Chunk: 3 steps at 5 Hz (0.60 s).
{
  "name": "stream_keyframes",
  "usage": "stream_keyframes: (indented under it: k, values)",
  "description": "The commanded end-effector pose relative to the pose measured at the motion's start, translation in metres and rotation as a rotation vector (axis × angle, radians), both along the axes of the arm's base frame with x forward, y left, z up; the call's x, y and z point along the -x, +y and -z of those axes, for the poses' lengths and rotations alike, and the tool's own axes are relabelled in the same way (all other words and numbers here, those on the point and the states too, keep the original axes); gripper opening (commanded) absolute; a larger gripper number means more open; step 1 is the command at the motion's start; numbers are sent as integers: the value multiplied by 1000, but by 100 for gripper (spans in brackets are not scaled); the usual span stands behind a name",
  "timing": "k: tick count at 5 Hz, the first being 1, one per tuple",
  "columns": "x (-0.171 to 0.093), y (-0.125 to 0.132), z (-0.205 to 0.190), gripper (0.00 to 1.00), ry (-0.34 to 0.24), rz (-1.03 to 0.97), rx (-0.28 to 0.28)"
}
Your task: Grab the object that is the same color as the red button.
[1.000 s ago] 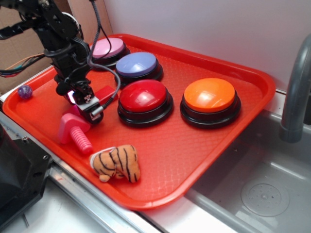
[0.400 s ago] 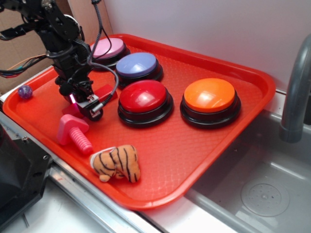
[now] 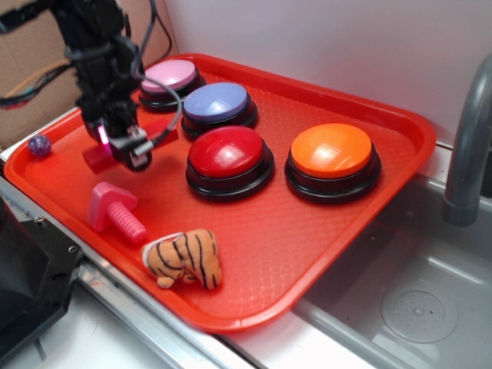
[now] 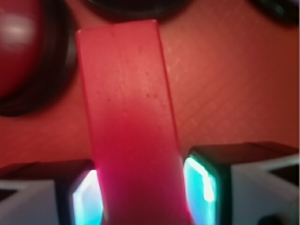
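Note:
The red bar-shaped block (image 3: pixel 97 157) hangs above the left part of the red tray (image 3: pixel 307 231), clamped between my gripper's (image 3: pixel 123 148) fingers. In the wrist view the block (image 4: pixel 129 122) fills the middle, with a lit fingertip pressed on each side of it and my gripper (image 4: pixel 140 194) shut on it. The red button (image 3: pixel 229 153) with its glossy dome stands on the tray to the right of the gripper; its edge (image 4: pixel 21 51) shows at the wrist view's upper left.
An orange button (image 3: pixel 332 153), a blue-violet button (image 3: pixel 217 103) and a pink button (image 3: pixel 171 77) stand on the tray. A pink toy bolt (image 3: pixel 115 210) and a plush tiger (image 3: pixel 184 258) lie near the front edge. A small purple ball (image 3: pixel 38 144) sits far left. A grey faucet (image 3: pixel 469 146) and sink (image 3: pixel 400 307) are at right.
My gripper has risen with the red block in it, lifting the block off the tray. The pink bolt now stands uncovered.

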<state>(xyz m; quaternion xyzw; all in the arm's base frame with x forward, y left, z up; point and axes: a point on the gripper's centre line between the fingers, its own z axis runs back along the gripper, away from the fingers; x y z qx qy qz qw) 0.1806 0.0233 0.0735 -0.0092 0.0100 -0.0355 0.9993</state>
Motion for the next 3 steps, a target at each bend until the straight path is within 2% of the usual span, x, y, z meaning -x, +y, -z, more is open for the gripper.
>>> stream_keyframes:
  k: [1, 2, 3]
  values:
    - [-16, -26, -80, 0, -59, 95, -53]
    - [-18, -33, -107, 0, -74, 153, -108]
    - [-18, -32, -102, 0, -79, 144, -145]
